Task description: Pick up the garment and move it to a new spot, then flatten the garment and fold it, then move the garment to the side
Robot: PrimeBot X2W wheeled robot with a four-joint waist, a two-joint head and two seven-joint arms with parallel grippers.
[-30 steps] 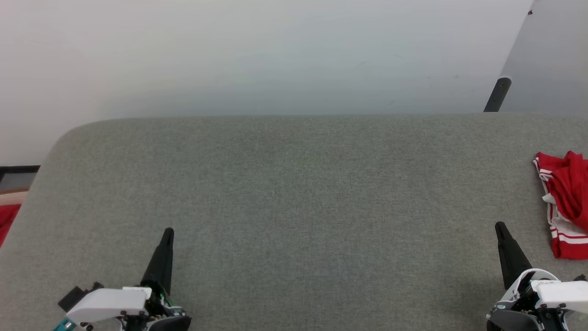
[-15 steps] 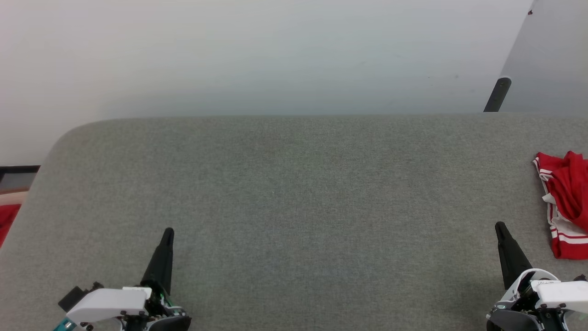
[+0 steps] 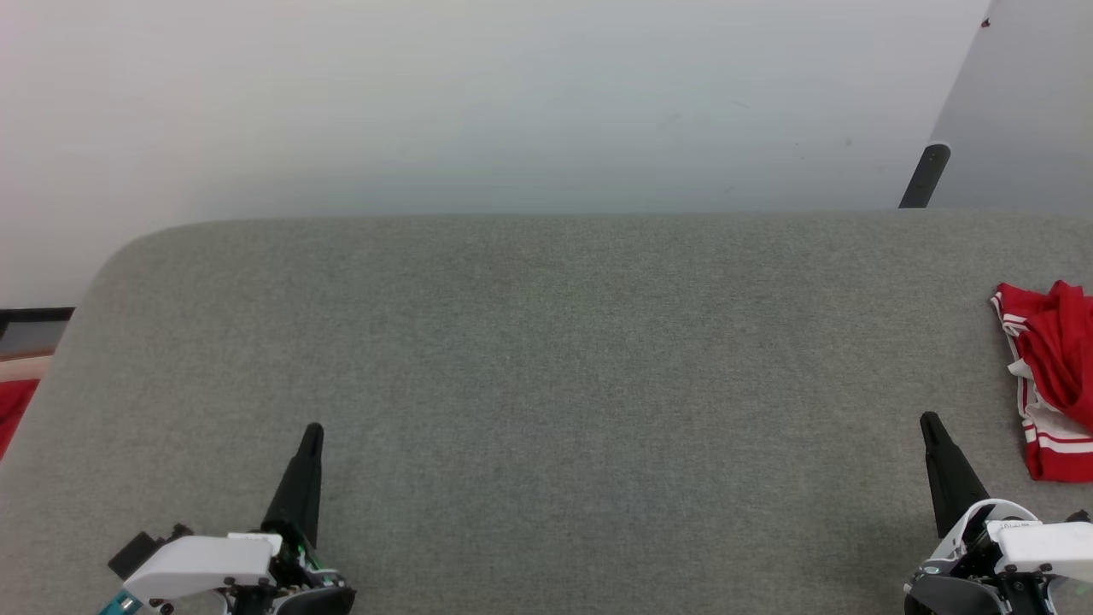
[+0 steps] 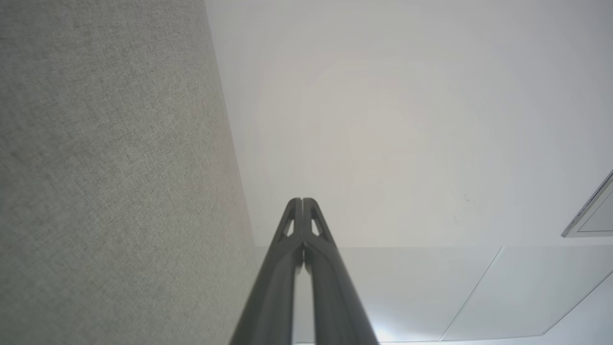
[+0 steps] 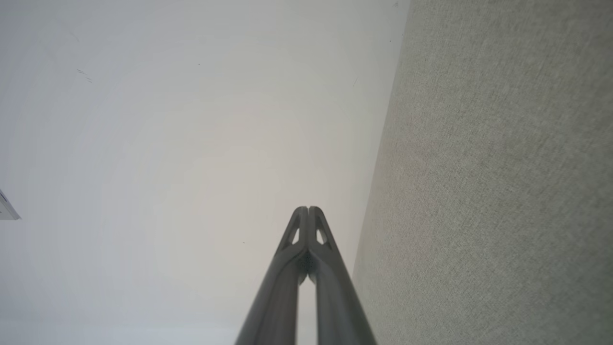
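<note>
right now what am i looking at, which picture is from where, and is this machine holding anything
This is a two-armed robot. The wide picture comes from a camera on its head, looking down at a grey fabric-covered table. The dark pointed shapes at the bottom are its left gripper and right gripper, each two long fingers pressed shut, holding nothing. The other two pictures come from wrist cameras looking along those shut fingers. A crumpled red garment with white striped trim lies near the table's right end, untouched.
</note>
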